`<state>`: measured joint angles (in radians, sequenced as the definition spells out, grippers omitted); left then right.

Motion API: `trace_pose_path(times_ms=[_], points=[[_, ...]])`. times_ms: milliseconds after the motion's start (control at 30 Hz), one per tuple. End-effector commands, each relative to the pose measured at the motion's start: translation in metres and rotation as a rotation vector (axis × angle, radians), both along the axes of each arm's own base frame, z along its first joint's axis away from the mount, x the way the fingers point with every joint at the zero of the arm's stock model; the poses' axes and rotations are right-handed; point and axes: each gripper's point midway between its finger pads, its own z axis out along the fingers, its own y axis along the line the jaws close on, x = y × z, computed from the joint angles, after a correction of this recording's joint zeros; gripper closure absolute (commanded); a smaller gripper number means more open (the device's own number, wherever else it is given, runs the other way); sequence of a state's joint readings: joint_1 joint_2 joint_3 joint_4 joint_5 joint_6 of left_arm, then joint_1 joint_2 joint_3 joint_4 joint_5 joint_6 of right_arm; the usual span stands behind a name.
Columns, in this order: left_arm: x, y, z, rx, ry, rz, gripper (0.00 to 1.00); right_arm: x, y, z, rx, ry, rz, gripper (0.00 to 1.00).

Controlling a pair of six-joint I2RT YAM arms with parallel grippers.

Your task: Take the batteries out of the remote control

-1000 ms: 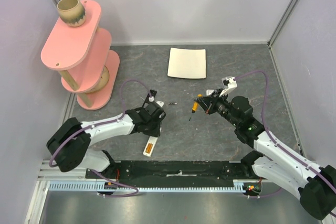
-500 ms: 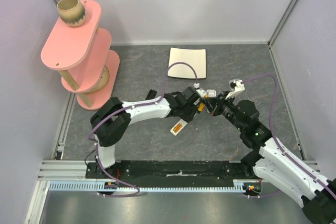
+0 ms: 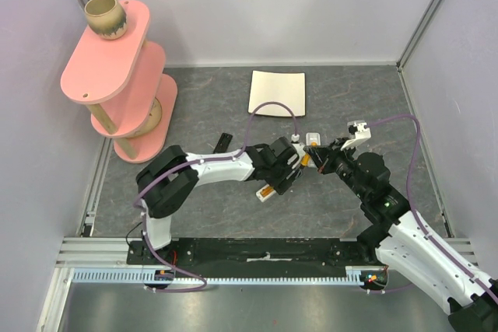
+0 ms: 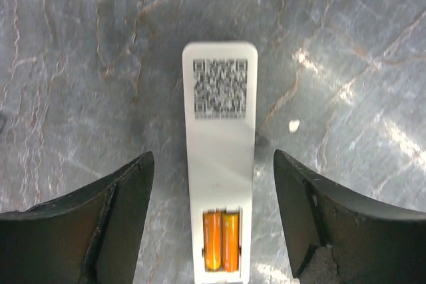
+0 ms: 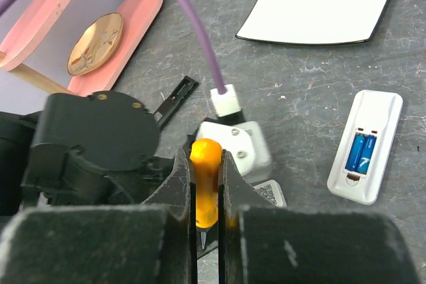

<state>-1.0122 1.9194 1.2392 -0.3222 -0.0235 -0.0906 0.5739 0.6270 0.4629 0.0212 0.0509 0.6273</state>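
The pry-out step looked ready but not begun. The left gripper hung over the remote, jaws apart, with one finger at the remote's 9 o'clock and one at its 3, neither touching it. The remote lay flat near the middle of the table. The right gripper was clamped on an orange-handled tool, tip down. Both batteries sat side by side in the bay at the remote's 6 o'clock end. The next move probably called for pinching the remote's sides and then working the tip under a cell's end. The left wrist view best showed the cells. The right wrist view best showed a second remote, at the tool's 3 o'clock.
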Motion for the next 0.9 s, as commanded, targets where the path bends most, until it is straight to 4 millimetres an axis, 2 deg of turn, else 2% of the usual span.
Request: trace_pose_path(times_ms=[0,133,200,233,267,333,367,400,533,700,800,867], points=[[-0.002,-0.001,0.036,-0.107,-0.075,-0.034,0.22,0.001,-0.002,0.008,0.012,-0.029,-0.008,1.00],[-0.015,0.016,0.025,-0.112,-0.056,-0.019,0.22,0.001,-0.001,0.006,0.014,-0.029,-0.006,1.00],[-0.026,0.031,0.015,-0.100,-0.032,0.001,0.23,0.001,0.000,0.006,0.017,-0.033,-0.004,1.00],[-0.027,0.033,0.013,-0.108,-0.032,0.009,0.24,0.001,0.000,0.004,0.015,-0.029,-0.003,1.00],[-0.035,0.044,0.004,-0.089,-0.014,0.015,0.25,0.001,0.001,0.003,0.015,-0.025,0.000,1.00],[-0.038,0.049,0.008,-0.119,-0.015,0.038,0.28,0.002,0.002,0.000,0.019,-0.023,0.001,1.00],[-0.044,0.058,0.000,-0.105,-0.001,0.044,0.29,0.003,0.003,-0.001,0.023,-0.022,0.005,1.00],[-0.050,0.057,0.005,-0.136,0.015,0.038,0.32,0.003,0.005,-0.003,0.025,-0.023,0.011,1.00],[-0.062,0.071,-0.001,-0.158,0.016,0.036,0.39,0.004,0.010,-0.009,0.042,-0.022,0.027,1.00],[-0.066,0.072,0.001,-0.189,-0.004,-0.011,0.49,0.011,0.018,-0.022,0.056,-0.030,0.041,1.00],[-0.065,0.069,0.005,-0.211,-0.020,-0.028,0.50,0.017,0.022,-0.024,0.071,-0.047,0.046,1.00],[-0.064,0.068,0.005,-0.214,-0.028,-0.034,0.46,0.020,0.025,-0.026,0.075,-0.057,0.046,1.00]])
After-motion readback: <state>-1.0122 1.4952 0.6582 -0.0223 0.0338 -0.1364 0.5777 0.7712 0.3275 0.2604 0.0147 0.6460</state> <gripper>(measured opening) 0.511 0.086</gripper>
